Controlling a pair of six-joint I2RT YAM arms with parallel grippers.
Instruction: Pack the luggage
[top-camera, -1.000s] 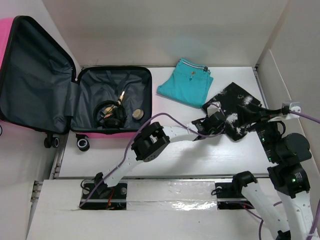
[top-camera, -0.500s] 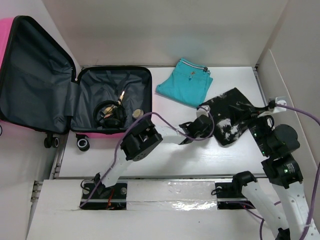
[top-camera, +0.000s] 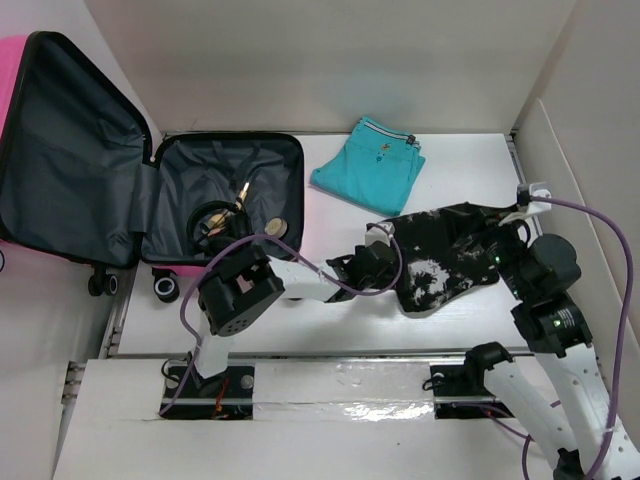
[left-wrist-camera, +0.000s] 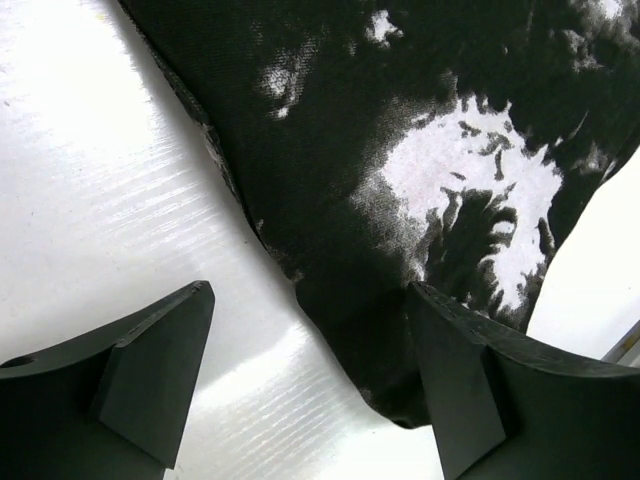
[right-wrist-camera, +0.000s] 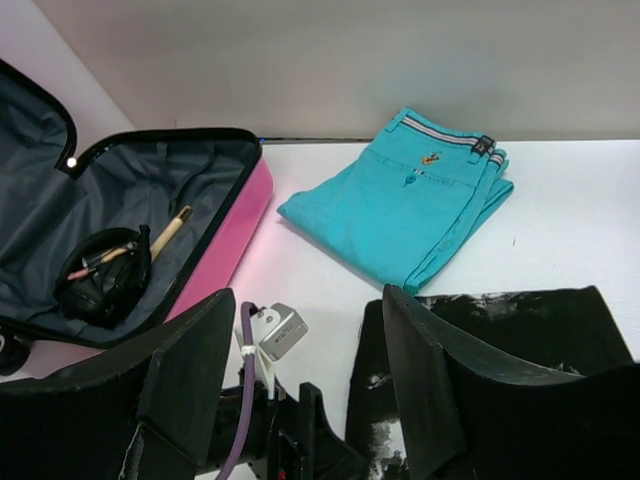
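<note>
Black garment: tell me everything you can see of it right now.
The black garment is soft fabric with white bleach-like splotches, lying spread and slightly rumpled on the white table, right of centre. Its left corner lies between the open left gripper's jaws, unclamped. The right gripper, also open, hovers over its right end; contact there can't be told.

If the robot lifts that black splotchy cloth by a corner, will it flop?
Probably yes: the black cloth lies wrinkled and uneven on the table, like soft fabric. It looks thin, so likely light. Pushed, it would probably bunch up rather than slide whole.
</note>
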